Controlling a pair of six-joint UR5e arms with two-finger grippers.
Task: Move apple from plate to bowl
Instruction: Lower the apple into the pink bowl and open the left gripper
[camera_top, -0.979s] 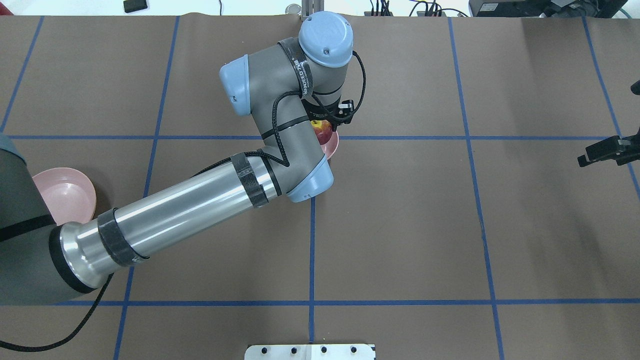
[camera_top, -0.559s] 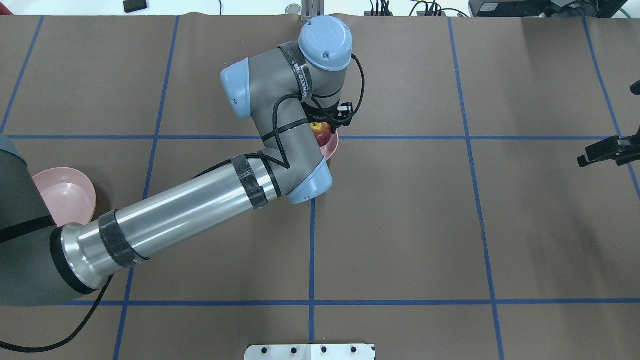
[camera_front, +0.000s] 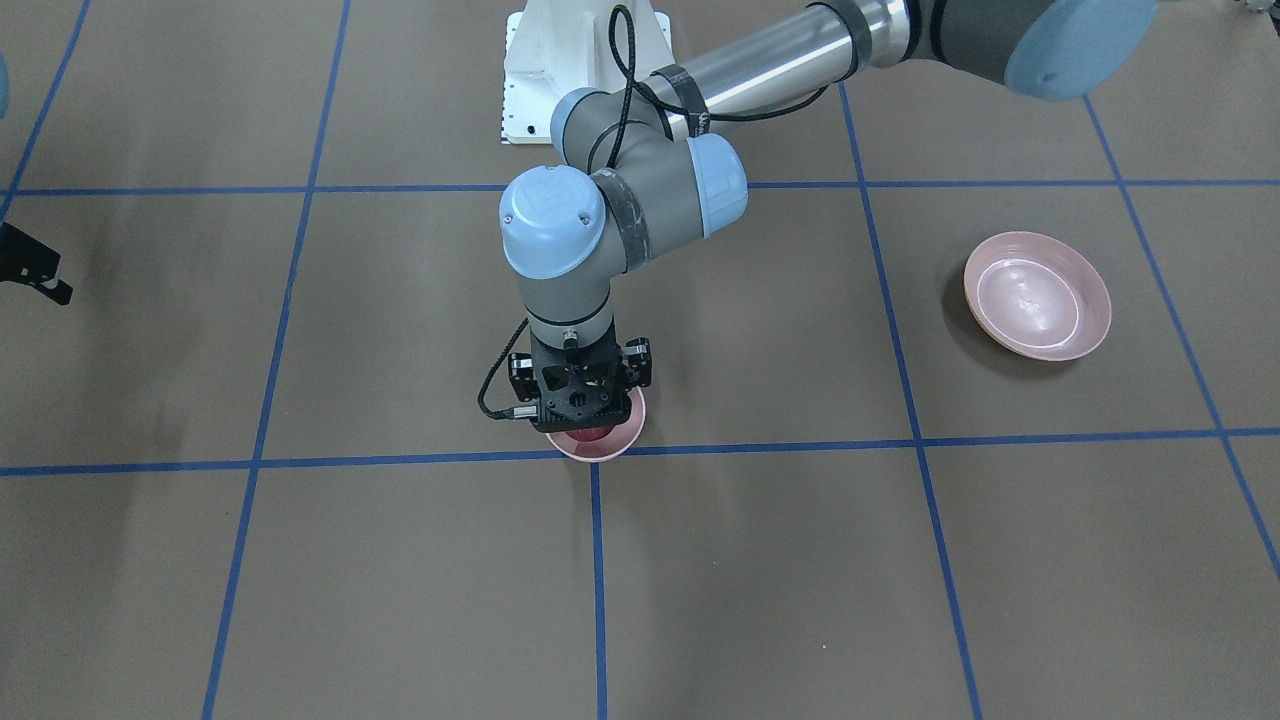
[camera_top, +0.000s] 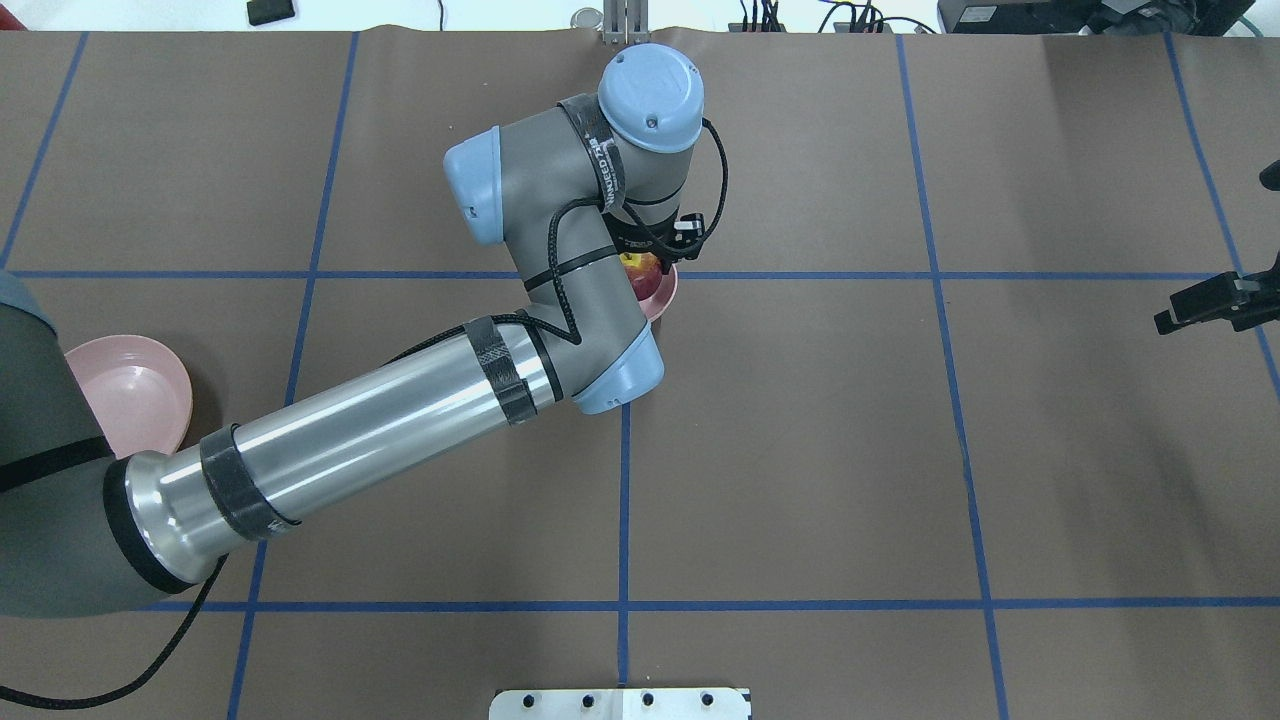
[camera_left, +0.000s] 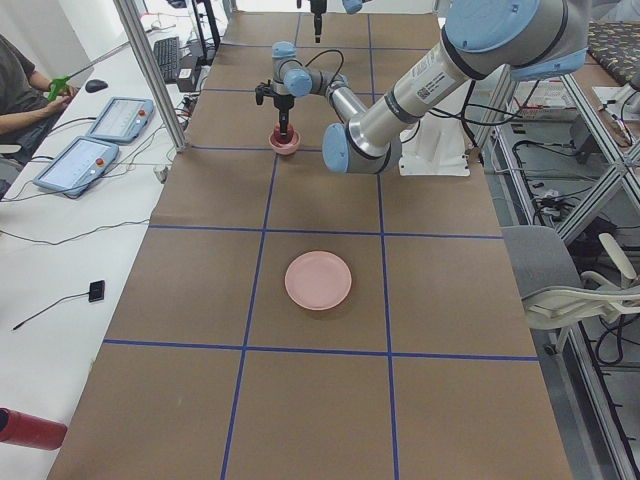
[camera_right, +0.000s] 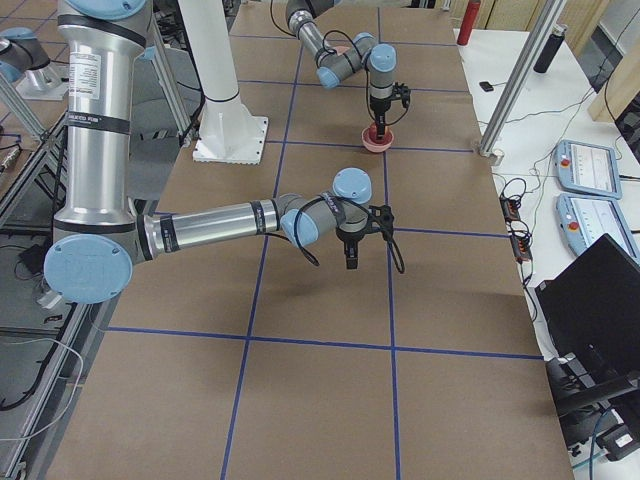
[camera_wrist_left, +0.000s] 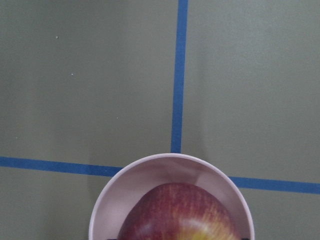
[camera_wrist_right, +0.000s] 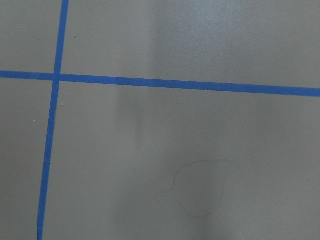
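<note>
From where I stand, the long table (camera_front: 800, 580) is covered in brown paper and marked into big squares by blue tape lines (camera_front: 400, 462). A white bench (camera_left: 60, 260) runs down one side. On it lie two grey control tablets (camera_left: 120, 118), a red bottle (camera_left: 25, 428) at one end and a dark one (camera_right: 553, 48) near it. One person (camera_left: 20, 90) sits at that bench, and an office chair (camera_left: 565, 285) stands on the other side among aluminium frames. On the table I count two arms, one apple, one bowl and one plate. The apple (camera_wrist_left: 177, 212) sits inside the bowl (camera_wrist_left: 170, 158), dark red with a touch of yellow-green facing the wrist camera. The bowl stands at a crossing of the tape lines near the middle of the table. The left gripper (camera_front: 583, 410) hangs straight down over the bowl, right on top of the apple. Its fingers can be seen from the side, set wide apart, but I cannot tell whether it grips the fruit. The plate (camera_front: 1037, 309) lies well apart on the robot's left side. The right gripper (camera_right: 351, 255) hovers over bare paper far from all three things, and I cannot tell how far its fingers are parted.
</note>
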